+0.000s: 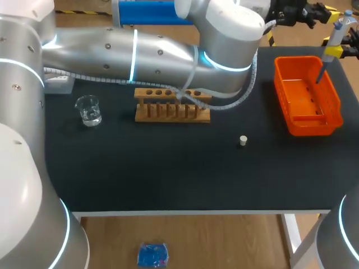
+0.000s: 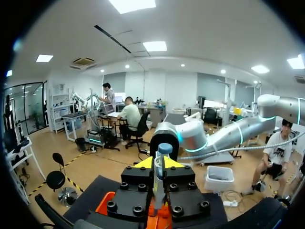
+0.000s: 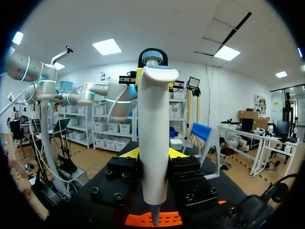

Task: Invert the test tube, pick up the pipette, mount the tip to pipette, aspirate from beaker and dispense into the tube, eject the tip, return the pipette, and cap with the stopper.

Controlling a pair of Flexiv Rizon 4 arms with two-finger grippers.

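Note:
The white pipette [image 1: 335, 35] with a blue top hangs upright over the orange basket [image 1: 291, 120], and my right gripper [image 1: 333, 51] is shut on its body. From the right wrist the pipette [image 3: 153, 133] fills the space between that gripper's [image 3: 153, 153] fingers, its lower end over the basket. My left arm crosses the table, with its gripper [image 1: 317, 15] level with the pipette's top. In the left wrist view the blue cap [image 2: 164, 149] shows just ahead of the left gripper [image 2: 158, 163], whose yellow tips stand slightly apart. The stopper [image 1: 243, 140] lies on the mat.
A glass beaker [image 1: 88, 109] with clear liquid stands at the left. The wooden tube rack [image 1: 172, 112] stands mid-table, partly under my left arm and its cable. A white box [image 1: 59, 83] sits at the far left edge.

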